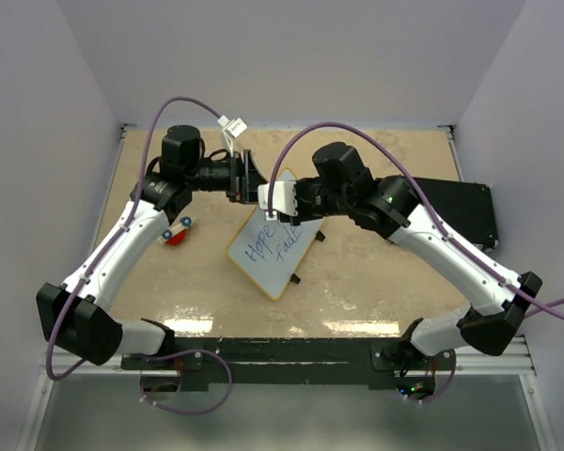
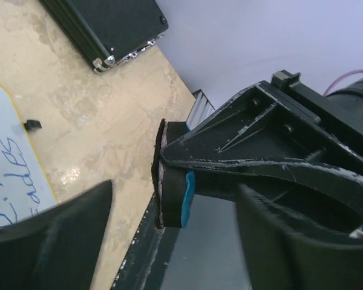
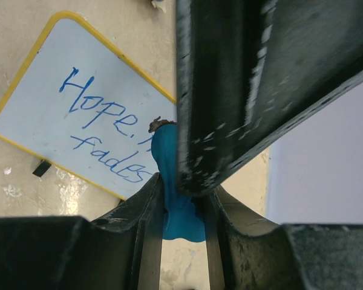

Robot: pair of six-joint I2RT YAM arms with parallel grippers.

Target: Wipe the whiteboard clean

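Flat on the middle of the table (image 1: 376, 277), turned corner-on to the near edge: the whiteboard (image 1: 271, 252), yellow-framed, not yet wiped; 2 lines of blue handwriting (image 3: 103, 115) across it, reading "Hope," and "fades"; 2 small black tabs (image 1: 320, 235) along its side toward the right edge.

Above the board's far corner, both grippers tip to tip; right gripper (image 3: 181, 202) clamped on a blue eraser (image 3: 164, 151), 1 finger pressed to each flank of the blue body, the dark felt face out past the tips; left gripper (image 1: 249, 180) spread wide, 1 finger to each side of the eraser in the left wrist view; contact between those fingers and the eraser not possible to tell.

Near the right edge, toward the far right corner: a black case (image 1: 461, 209), lying flat, well apart from the board; toward the left edge: a small red, blue and white object (image 1: 177, 231), just beside the left arm.
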